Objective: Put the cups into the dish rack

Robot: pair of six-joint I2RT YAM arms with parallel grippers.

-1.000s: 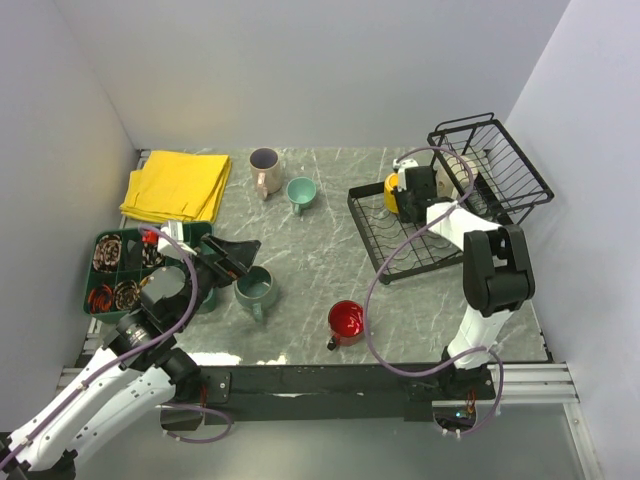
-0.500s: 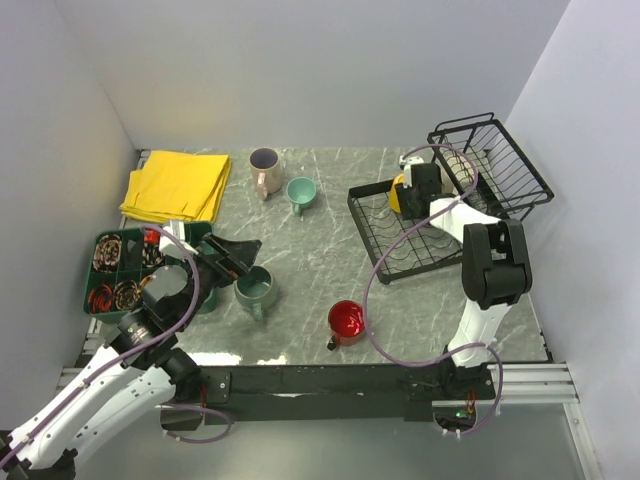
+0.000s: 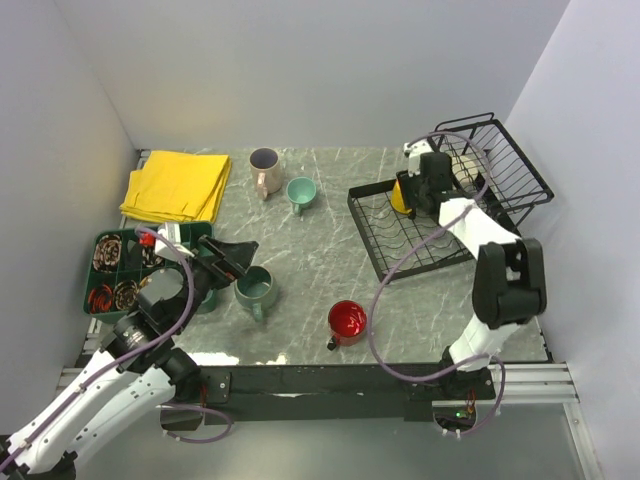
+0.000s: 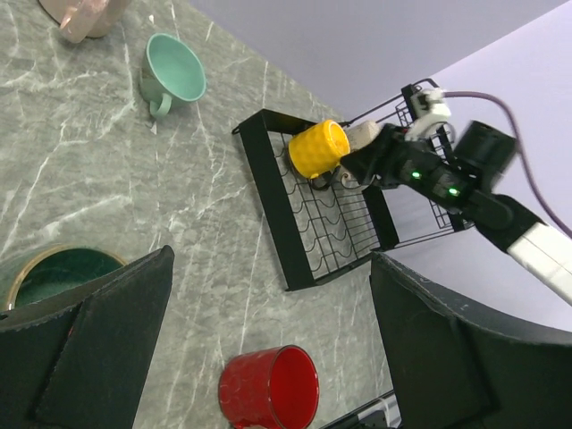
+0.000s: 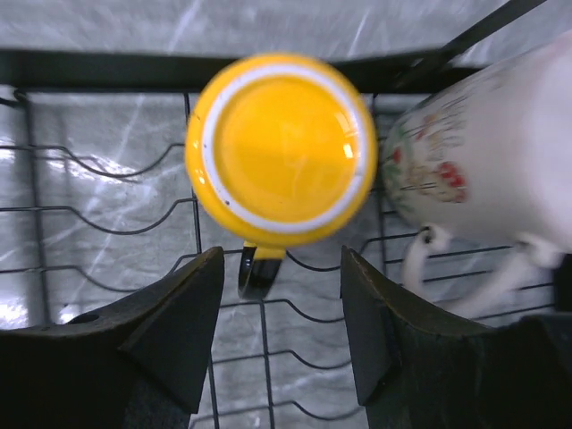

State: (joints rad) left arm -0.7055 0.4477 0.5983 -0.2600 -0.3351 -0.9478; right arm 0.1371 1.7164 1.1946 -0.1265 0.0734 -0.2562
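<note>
The yellow mug sits upside down at the back of the black dish rack, seen from above in the right wrist view. My right gripper is open and empty just behind it, its fingers over the rack wires. My left gripper is open and empty beside the grey-green mug. The red mug stands near the front edge. The pink mug and the teal mug stand at the back. The green mug is not clearly visible.
A pale floral mug lies in the rack beside the yellow one. The rack's tall wire basket is at the far right. A green compartment tray and a folded yellow cloth are on the left.
My right gripper has opened and risen a little from the yellow mug, which stays in the rack. My left arm has not moved.
</note>
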